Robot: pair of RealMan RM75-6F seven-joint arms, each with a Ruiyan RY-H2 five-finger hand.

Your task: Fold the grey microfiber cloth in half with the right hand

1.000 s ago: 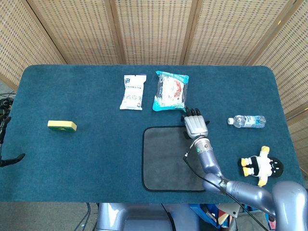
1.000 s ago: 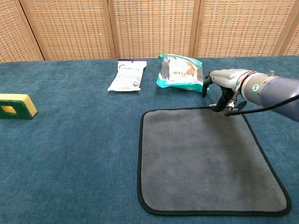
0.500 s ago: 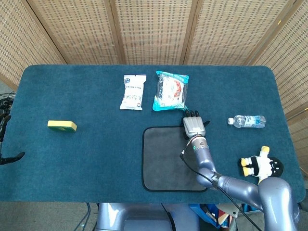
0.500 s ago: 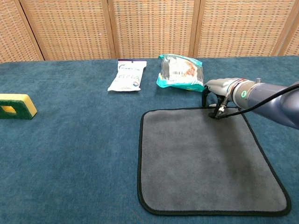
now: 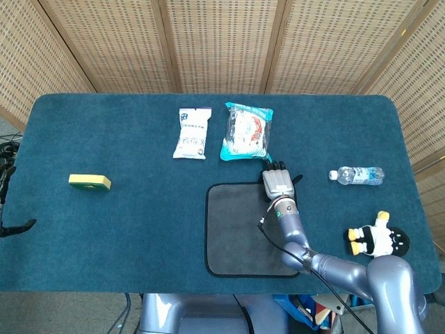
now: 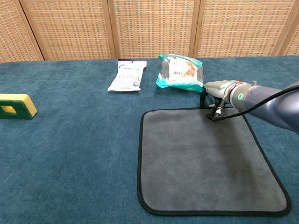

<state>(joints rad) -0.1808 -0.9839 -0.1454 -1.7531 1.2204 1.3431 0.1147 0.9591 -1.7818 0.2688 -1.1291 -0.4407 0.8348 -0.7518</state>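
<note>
A: The right hand has slid left along the far edge of the cloth and dropped lower over the last second; its fingers now curl down onto the black hem, toward the right-hand end of that edge.

B: Has it got hold of the cloth?

A: I cannot tell; the fingers touch the hem, but the chest view does not show fabric pinched between them, and the edge lies flat.

B: And the cloth itself?

A: Spread flat on the table, near the front, just in front of the teal packet; no corner is lifted, so the fold is not yet begun.

B: So what does the shift mean?

A: I judge it is settling for a grasp; next comes closing on the hem and drawing it toward the near edge.

B: The left hand?

A: Visible only in the head view, open at the far left edge.
</note>
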